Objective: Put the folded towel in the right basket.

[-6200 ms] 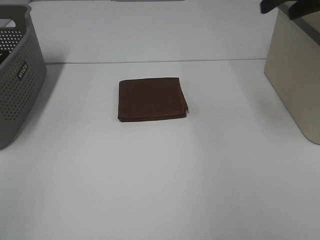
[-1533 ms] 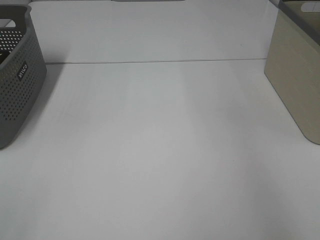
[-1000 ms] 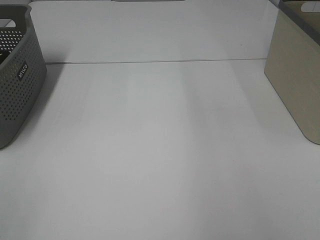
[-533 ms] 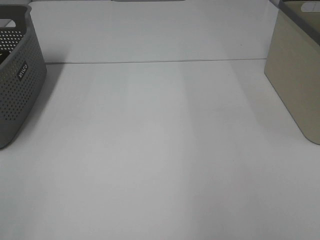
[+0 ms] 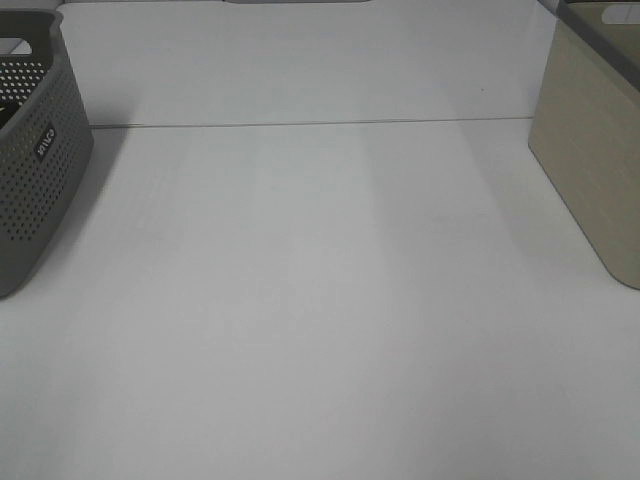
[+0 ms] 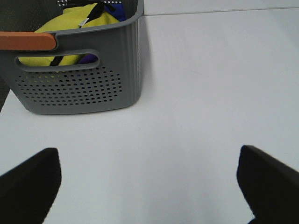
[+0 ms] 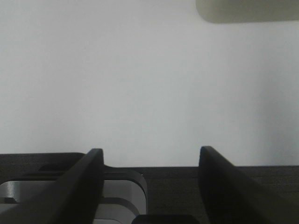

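Note:
The folded towel shows in no current view. The right basket (image 5: 590,170) is beige with a grey rim and stands at the table's right edge; its inside is hidden. A beige corner of it (image 7: 247,11) shows in the right wrist view. My left gripper (image 6: 148,151) is open and empty over bare white table, near the grey basket. My right gripper (image 7: 150,150) is open and empty over bare table, short of the beige basket. Neither gripper shows in the exterior high view.
A grey perforated basket (image 5: 35,170) stands at the table's left edge. In the left wrist view it (image 6: 79,79) holds yellow cloth (image 6: 70,28) and something blue or purple. The white table (image 5: 320,300) lies between the two baskets.
The brown folded towel that lay mid-table 6.2 s ago is gone from the table, and the dark gripper above the right basket has left the view. Nothing differs over the last 1.5 s.

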### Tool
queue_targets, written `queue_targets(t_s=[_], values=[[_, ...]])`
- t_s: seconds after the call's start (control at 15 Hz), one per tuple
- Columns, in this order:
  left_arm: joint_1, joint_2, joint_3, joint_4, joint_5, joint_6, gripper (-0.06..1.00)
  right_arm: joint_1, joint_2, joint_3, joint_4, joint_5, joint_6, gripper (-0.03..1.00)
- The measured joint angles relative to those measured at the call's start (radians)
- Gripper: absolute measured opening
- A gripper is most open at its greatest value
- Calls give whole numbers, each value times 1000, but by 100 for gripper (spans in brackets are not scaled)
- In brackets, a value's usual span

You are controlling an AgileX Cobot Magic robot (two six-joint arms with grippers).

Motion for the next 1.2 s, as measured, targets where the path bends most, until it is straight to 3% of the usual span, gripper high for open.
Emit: queue_targets(t_s=[0.2, 0.6, 1.2], values=[[0, 0, 0, 0, 0, 0, 97, 0, -362, 231, 0, 0, 1, 57], [0, 0, 0, 0, 0, 0, 97, 0, -725, 364, 4, -137, -65, 57], [0, 0, 0, 0, 0, 0, 97, 0, -782, 373, 37, -152, -126, 57]])
